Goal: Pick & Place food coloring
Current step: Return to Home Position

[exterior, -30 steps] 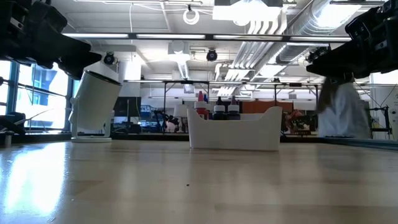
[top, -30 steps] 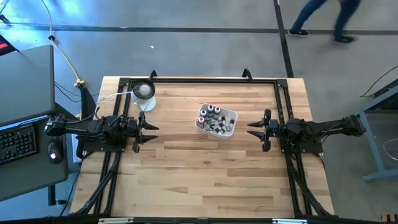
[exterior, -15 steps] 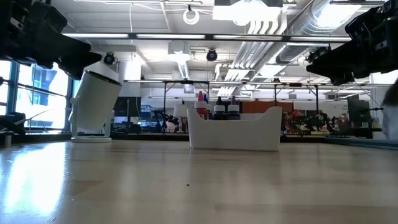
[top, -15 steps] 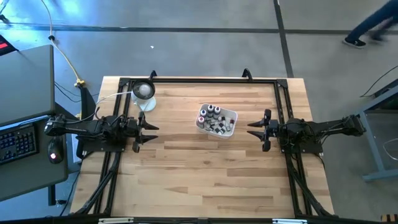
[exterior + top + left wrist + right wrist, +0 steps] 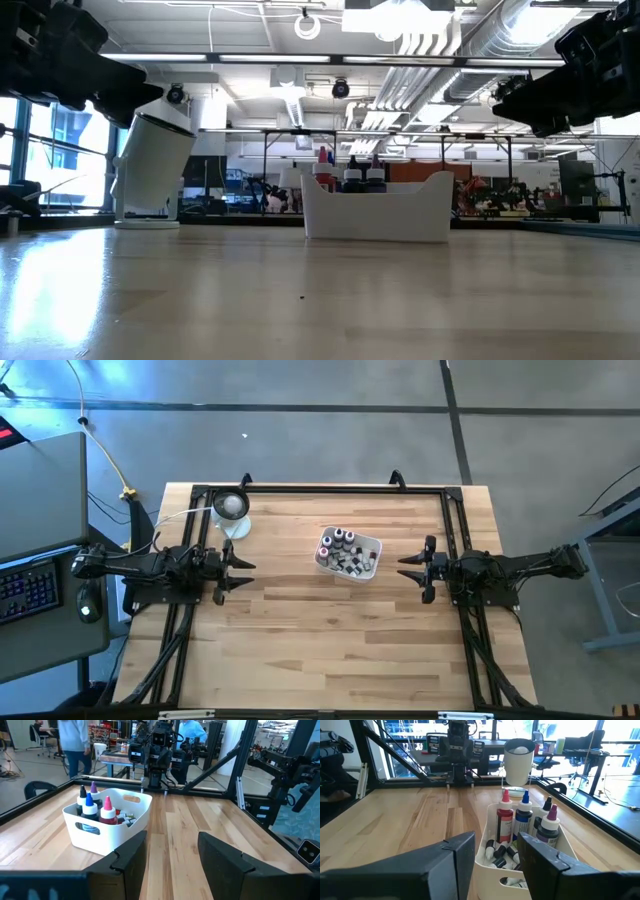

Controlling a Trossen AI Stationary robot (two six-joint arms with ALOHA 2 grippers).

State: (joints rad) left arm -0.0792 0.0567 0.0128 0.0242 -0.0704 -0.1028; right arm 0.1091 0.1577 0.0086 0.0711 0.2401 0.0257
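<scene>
The food coloring bottles (image 5: 346, 550) sit in a white rounded-square tray (image 5: 372, 567) a little right of the table's middle. Some stand upright (image 5: 524, 816) with red, blue and dark bodies, and others lie on the tray's floor (image 5: 498, 852). The left wrist view shows the standing bottles (image 5: 93, 806) above the tray wall (image 5: 112, 832). My left gripper (image 5: 248, 573) hovers open at the table's left side, pointing level toward the tray. My right gripper (image 5: 404, 567) hovers open just right of the tray, also level. Nothing lies between either pair of fingers.
A lamp with a white bulb (image 5: 230, 506) stands at the far left, and the low view shows it as a white tilted cylinder (image 5: 152, 165). Black frame rails (image 5: 320, 488) run along the table's edges. Bare wood (image 5: 320, 650) fills the near half.
Both arms and the tray have kept still. A person walking on the floor beyond the table's far edge has passed out of the high view to the right.
</scene>
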